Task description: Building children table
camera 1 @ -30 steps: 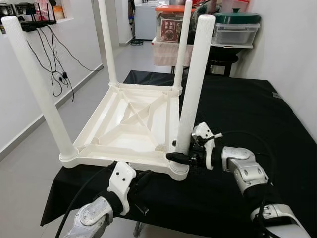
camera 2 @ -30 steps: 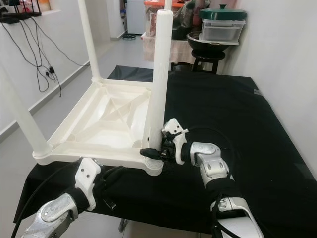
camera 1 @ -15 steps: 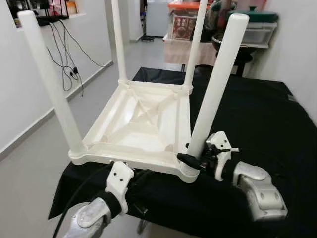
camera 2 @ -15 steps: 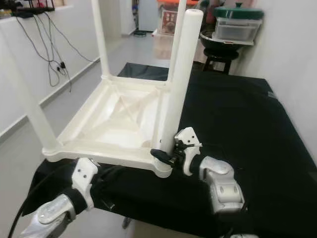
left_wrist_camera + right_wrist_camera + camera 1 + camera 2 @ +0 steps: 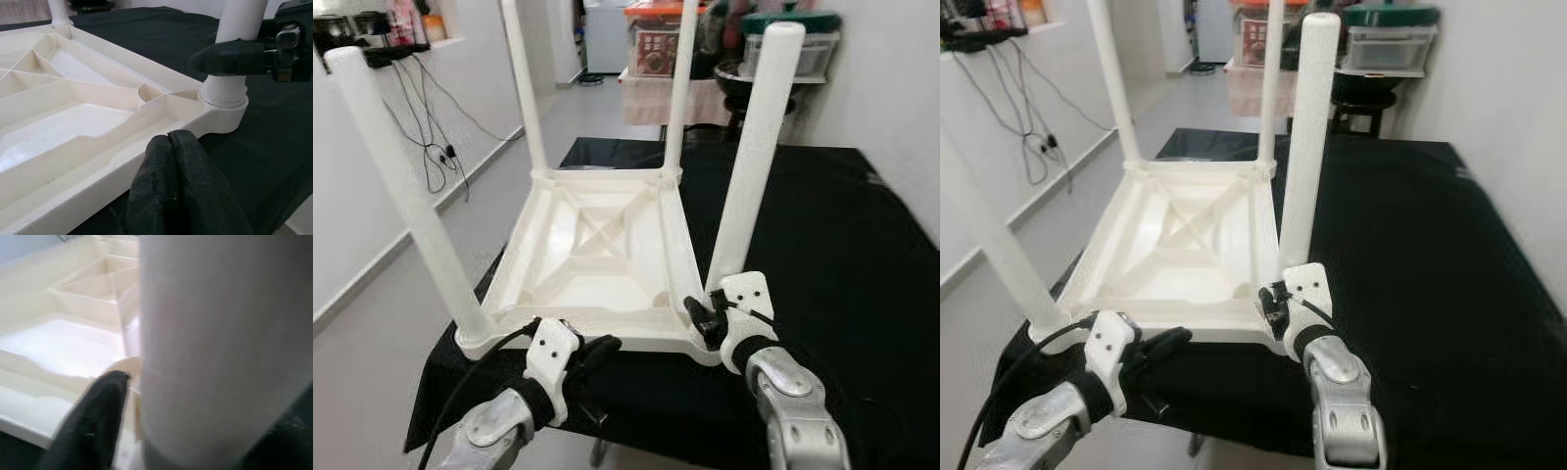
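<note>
Right hand (image 5: 705,315) clamps table leg (image 5: 751,157) base.

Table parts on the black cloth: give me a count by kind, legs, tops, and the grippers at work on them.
Legs: 4, all standing up from the upturned top: near left, far left, far right, near right
Top: 1
Grippers: 2, left gripper at the top's near edge, right gripper at the near right leg's base
Total: 7

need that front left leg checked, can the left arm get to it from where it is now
Probably yes. The left gripper, fingers shut, sits at the tabletop's near rim, and the near left leg stands at that rim's left corner with nothing between.
</note>
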Controlling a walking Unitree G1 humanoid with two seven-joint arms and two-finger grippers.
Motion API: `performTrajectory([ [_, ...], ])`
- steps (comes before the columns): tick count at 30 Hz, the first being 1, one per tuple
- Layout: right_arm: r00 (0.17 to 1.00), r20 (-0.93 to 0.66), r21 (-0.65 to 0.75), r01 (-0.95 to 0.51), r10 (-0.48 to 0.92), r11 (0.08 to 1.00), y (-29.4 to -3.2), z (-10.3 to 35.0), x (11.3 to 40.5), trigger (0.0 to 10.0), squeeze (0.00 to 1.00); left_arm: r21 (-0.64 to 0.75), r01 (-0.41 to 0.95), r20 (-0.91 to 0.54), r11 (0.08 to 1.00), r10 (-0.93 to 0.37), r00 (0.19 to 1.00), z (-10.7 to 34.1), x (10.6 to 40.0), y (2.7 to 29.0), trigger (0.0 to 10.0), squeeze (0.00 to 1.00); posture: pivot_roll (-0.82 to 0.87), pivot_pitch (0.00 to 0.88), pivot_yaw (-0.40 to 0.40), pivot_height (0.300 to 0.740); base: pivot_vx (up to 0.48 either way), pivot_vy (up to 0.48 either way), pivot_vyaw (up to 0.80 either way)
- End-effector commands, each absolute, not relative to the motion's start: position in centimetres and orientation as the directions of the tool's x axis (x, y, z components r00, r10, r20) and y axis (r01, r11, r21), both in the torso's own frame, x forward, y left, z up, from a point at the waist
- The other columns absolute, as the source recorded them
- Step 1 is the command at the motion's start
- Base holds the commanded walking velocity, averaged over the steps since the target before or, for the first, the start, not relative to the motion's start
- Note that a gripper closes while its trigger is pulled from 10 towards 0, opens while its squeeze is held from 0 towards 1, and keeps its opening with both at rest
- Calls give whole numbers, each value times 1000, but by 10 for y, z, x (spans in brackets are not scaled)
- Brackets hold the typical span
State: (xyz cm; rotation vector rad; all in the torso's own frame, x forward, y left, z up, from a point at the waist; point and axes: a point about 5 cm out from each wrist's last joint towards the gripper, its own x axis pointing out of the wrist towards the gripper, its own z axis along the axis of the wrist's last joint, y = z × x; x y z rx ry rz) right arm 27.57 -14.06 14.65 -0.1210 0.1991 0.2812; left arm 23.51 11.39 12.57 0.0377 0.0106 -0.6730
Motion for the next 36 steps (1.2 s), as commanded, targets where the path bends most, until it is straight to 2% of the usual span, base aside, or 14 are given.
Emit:
performTrajectory([
  [1, 919, -193, -54, -360, 344, 931, -128, 150, 279, 10000, 1000, 26, 621, -28, 783, -621, 783, 124, 237, 114, 10000, 0, -41, 0, -20, 740, 0, 0, 0],
  [4, 868, -87, -5, -490, 488, 872, -116, 174, 294, 10000, 1000, 24, 629, -30, 777, -628, 777, 124, 238, 112, 10000, 0, -39, 0, -22, 740, 0, 0, 0],
  [8, 837, -62, -5, -545, 544, 838, -115, 180, 297, 10000, 1000, 23, 630, -30, 776, -630, 776, 124, 238, 112, 10000, 0, -37, 0, -22, 740, 0, 0, 0],
  [9, 755, -44, -18, -656, 655, 755, -115, 185, 299, 10000, 906, 23, 631, -30, 776, -630, 776, 124, 238, 111, 10000, 0, -32, 0, -23, 740, 0, 0, 0],
  [10, 670, -38, -49, -742, 742, 668, -117, 186, 301, 10000, 0, 23, 630, -30, 776, -630, 776, 123, 239, 111, 10000, 0, -23, 0, -25, 740, 0, 0, 0],
  [11, 670, -38, -49, -742, 742, 668, -117, 186, 301, 10000, 0, 23, 630, -30, 776, -630, 776, 123, 239, 111, 10000, 0, -23, 0, -25, 740, 0, 0, 0],
  [12, 582, -50, -67, -813, 812, 579, -121, 185, 303, 10000, 0, 24, 630, -30, 776, -629, 777, 123, 239, 110, 10000, 0, -14, 0, -30, 740, 0, 0, 0],
  [13, 582, -50, -67, -813, 812, 579, -121, 185, 303, 10000, 0, 24, 630, -30, 776, -629, 777, 123, 239, 110, 10000, 0, -14, 0, -30, 740, 0, 0, 0],
  [14, 508, -63, -59, -861, 859, 505, -124, 183, 307, 10000, 0, 24, 630, -30, 777, -629, 777, 123, 239, 110, 10000, 0, -7, 0, -31, 740, 0, 0, 0],
  [18, 441, -83, -36, -898, 894, 439, -128, 179, 314, 10000, 0, 25, 629, -32, 777, -628, 777, 122, 239, 109, 10000, 0, 1, 0, -37, 740, 0, 0, 0],
  [19, 416, -92, -27, -909, 905, 416, -129, 177, 319, 7765, 0, 25, 629, -33, 777, -628, 777, 122, 239, 109, 10000, 0, 2, 0, -37, 740, 0, 0, 0],
  [20, 401, -100, -18, -916, 911, 401, -129, 176, 322, 0, 0, 26, 629, -33, 777, -628, 777, 121, 238, 108, 10000, 0, 6, 0, -38, 740, 0, 0, 0],
  [30, 348, -59, -8, -937, 935, 349, -140, 179, 325, 0, 0, 21, 627, -28, 779, -626, 779, 121, 237, 107, 10000, 0, -4, 0, -40, 740, 0, 0, 0],
  [36, 477, -68, -34, -879, 876, 476, -150, 176, 320, 0, 0, 15, 632, -25, 775, -631, 775, 122, 236, 106, 10000, 0, -18, 0, -38, 740, 0, 0, 0],
])
